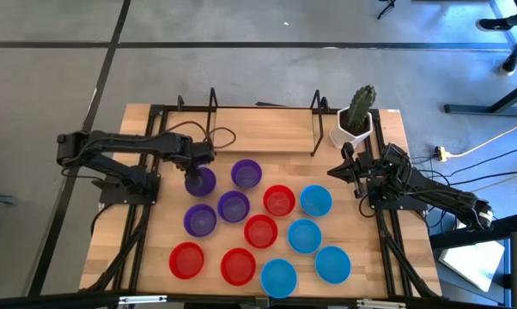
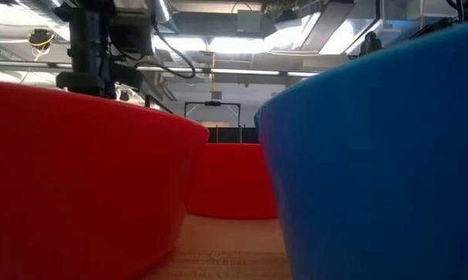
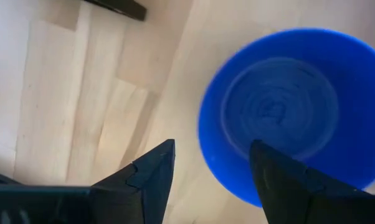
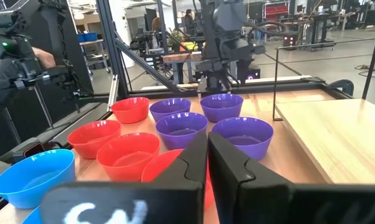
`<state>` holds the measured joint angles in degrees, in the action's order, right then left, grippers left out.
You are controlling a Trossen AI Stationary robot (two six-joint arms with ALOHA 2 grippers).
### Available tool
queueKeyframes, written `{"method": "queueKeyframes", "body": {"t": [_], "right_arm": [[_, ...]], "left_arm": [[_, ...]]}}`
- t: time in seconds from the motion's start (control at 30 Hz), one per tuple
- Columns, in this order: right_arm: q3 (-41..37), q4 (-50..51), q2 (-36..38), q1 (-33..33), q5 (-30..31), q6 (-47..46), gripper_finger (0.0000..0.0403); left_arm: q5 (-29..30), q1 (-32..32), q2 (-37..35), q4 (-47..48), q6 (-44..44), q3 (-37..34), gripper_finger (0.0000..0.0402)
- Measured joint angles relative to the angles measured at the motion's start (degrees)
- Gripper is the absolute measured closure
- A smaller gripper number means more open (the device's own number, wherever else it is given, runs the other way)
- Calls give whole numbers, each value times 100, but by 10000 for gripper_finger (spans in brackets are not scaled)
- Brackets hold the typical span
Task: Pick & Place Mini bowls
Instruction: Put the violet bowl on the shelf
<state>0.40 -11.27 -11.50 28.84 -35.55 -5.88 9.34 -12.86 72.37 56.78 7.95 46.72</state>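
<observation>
Wooden table (image 1: pixel 267 129) | left end effector (image 1: pixel 196 172) open astride purple bowl (image 1: pixel 202 181) rim

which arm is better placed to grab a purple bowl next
Left. The left gripper hangs open right over the purple bowl, its rim between the fingers. The right gripper is shut by the cactus pot.

The dark left arm reached inward, its two-finger gripper (image 1: pixel 196 176) pointed down with fingers (image 3: pixel 151 177) parted. The dark right arm waited folded, its gripper (image 1: pixel 345 169) fingers (image 4: pixel 190 158) closed together.
</observation>
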Motion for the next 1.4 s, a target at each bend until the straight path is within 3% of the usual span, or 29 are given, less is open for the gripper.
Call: {"method": "queueKeyframes", "body": {"t": [0.3, 0.5, 1.4], "right_arm": [[0, 2, 0, 0, -1, 7, 386], [0, 2, 0, 0, -1, 10, 386], [0, 1, 0, 1, 4, 34, 386]], "left_arm": [[-294, -278, 1, -207, -158, -6, 203], [-461, -276, 1, -381, -112, -392, 203], [-243, -304, 5, -1042, 476, -802, 203]]}}
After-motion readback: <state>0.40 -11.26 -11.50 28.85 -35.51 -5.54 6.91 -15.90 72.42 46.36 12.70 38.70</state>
